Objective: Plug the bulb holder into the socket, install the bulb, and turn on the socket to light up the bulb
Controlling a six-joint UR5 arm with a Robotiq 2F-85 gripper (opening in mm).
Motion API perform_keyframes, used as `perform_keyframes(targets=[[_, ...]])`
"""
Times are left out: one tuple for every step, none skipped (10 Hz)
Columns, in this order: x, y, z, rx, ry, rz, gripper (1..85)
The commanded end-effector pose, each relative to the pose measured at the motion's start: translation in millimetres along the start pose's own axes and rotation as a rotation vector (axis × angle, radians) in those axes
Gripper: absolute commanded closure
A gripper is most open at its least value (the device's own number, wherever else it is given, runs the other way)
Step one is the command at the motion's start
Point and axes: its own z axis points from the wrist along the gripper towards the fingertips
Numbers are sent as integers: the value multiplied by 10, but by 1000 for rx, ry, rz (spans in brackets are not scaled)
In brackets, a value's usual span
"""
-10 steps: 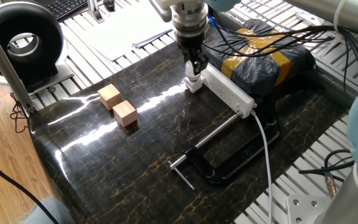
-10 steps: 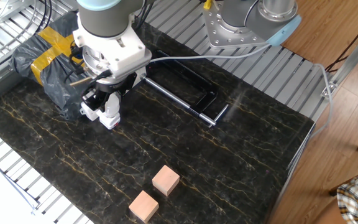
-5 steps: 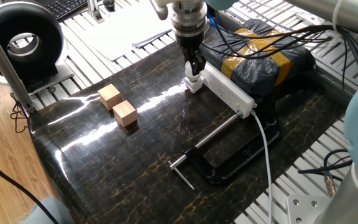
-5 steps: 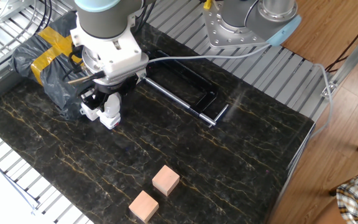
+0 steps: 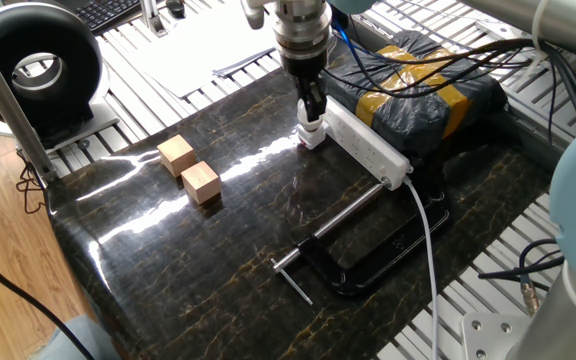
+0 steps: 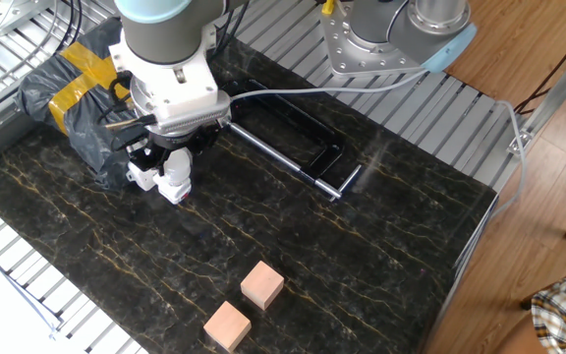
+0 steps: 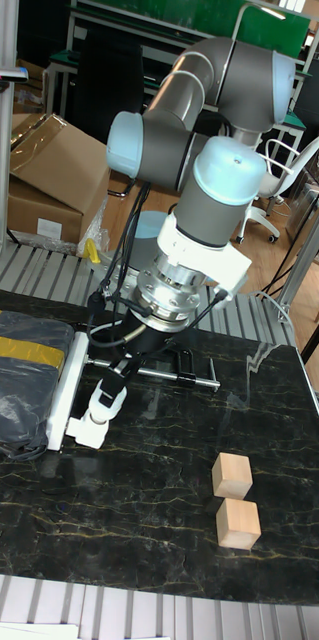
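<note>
Dark marble-patterned table (image 5: pixel 218 250) fills one fixed view, with slatted metal rails around it; the arm reaches down at the far side, where the gripper (image 5: pixel 311 112) stands over a small white stack at the far end of the socket (image 5: pixel 366 148); the stack looks like the bulb (image 5: pixel 311 126) seated on the bulb holder (image 5: pixel 312 138), though the join is too small to read; two wooden blocks (image 5: pixel 189 169) lie close together to the left, and a black clamp (image 5: pixel 363 250) lies in front.

From the other fixed view, the gripper (image 6: pixel 174 157) sits low over the bulb (image 6: pixel 175 169); dark fingers flank the white bulb and seem closed on it, but contact is not plainly shown; the holder (image 6: pixel 171 189) rests at the end of the strip, beside a wrapped dark bundle (image 6: pixel 62 84).

Seen in the tall fixed view, the bulb (image 7: pixel 106 397) leans slightly under the gripper (image 7: pixel 119 375), with the holder (image 7: pixel 91 428) below.

Risks, as a judgement: a tilted bulb may cross-thread or jam; twisting may lever the holder out of its outlet; a slack grip may spin on the glass.
</note>
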Motion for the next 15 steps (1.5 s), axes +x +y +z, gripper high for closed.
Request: perform_keyframes(targets=[[2, 12, 5, -22, -13, 85, 843], [21, 20, 16, -32, -12, 106, 843], [32, 28, 19, -38, -9, 135, 843], [22, 52, 9, -45, -6, 161, 843], [-2, 67, -9, -48, -4, 179, 843], [-21, 76, -19, -48, -2, 199, 843], [-44, 98, -20, -55, -4, 221, 843], [-66, 113, -3, -65, -12, 248, 843], [-73, 125, 20, -75, -20, 270, 843], [-73, 148, 36, -88, -23, 298, 843], [-63, 160, 43, -95, -21, 325, 843], [-61, 178, 38, -101, -15, 360, 843], [-67, 188, 20, -101, -6, 383, 843], [-102, 217, -2, -110, -6, 396, 843], [-111, 218, -2, -112, -8, 404, 843]])
